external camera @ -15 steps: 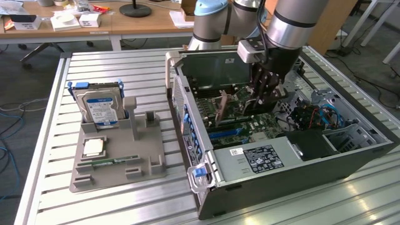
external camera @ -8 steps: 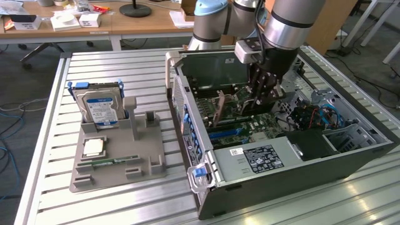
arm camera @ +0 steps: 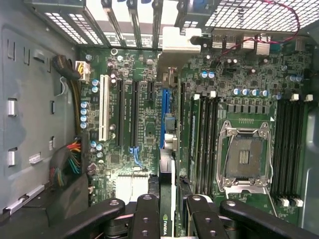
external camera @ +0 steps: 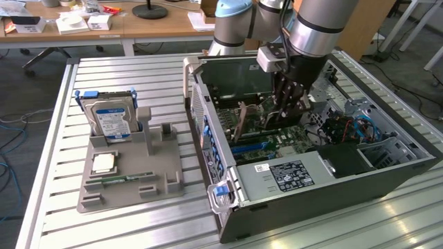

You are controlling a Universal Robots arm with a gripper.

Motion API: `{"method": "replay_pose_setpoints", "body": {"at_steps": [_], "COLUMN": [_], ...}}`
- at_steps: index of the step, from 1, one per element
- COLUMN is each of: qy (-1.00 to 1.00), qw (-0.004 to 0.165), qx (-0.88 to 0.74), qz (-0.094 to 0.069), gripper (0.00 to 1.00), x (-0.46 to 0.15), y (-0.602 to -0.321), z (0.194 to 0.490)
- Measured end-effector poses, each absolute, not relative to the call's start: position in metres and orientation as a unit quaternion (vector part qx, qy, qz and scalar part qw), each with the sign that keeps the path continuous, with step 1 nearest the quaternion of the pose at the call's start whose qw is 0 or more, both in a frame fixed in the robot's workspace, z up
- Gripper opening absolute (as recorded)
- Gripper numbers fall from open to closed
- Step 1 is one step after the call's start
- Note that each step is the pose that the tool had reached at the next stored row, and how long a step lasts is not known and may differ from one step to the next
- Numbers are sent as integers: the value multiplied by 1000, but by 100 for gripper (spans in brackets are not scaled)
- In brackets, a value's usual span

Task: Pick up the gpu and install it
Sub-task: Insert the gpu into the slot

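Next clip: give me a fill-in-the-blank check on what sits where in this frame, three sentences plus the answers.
1. The fingers are shut on the ___, held on edge inside the open computer case.
2. On the grey holder, the hard drive stands ___.
3. That grey holder sits to the exterior view's ___ of the computer case.
Missing words: gpu; upright; left.

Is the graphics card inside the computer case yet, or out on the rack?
Inside: the claw grips the graphics card on edge above the motherboard slots. Fully seated: cannot tell.
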State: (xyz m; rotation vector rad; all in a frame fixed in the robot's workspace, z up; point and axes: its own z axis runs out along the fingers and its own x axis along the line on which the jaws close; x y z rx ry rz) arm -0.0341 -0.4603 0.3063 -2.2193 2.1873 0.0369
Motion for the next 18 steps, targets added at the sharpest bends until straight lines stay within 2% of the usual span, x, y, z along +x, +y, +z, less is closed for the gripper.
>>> {"method": "replay_pose_setpoints", "body": {"at_steps": [18], "qy": [702], "qw": [13], "qx": [-712], "qz": [12], "gripper": [26], "x": [-41], "y": [-460], "z": [305]}}
